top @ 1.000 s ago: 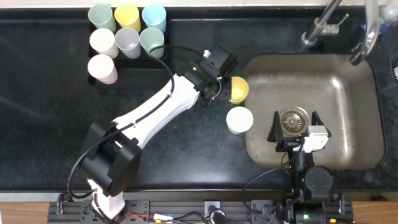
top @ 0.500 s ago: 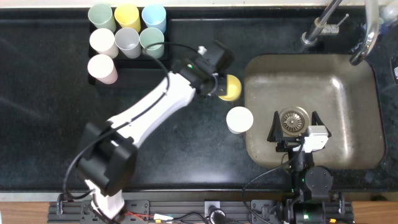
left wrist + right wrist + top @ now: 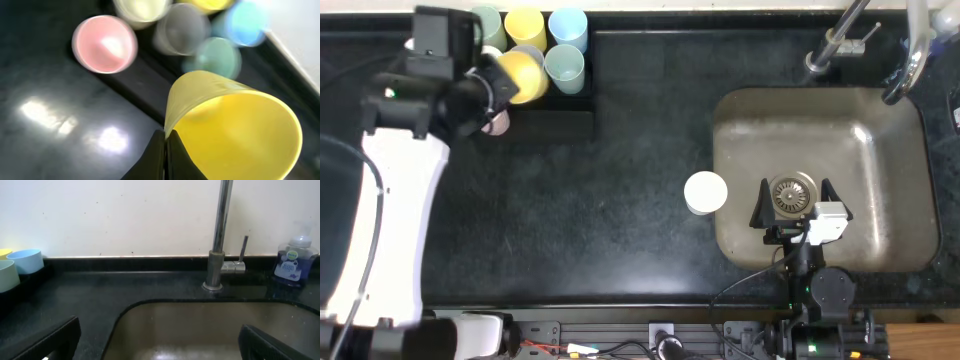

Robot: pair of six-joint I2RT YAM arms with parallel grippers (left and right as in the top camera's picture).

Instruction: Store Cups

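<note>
Fingers (image 3: pixel 159 152) on left arm (image 3: pixel 390 200) clamp yellow cup (image 3: pixel 235 130) near tray (image 3: pixel 558 112).

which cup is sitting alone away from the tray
The white cup on the counter beside the sink. The other cups cluster at the black tray, and the left gripper holds the yellow cup near it.

Tilted yellow cup (image 3: pixel 235 130) (rim pinched) near racked cups (image 3: pixel 565 66).

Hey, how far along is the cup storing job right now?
Done: several cups already stand in the black tray. In hand: the left gripper pinches the rim of a yellow cup, up by that tray. Left: setting it down, then the white cup on the counter beside the sink.
</note>
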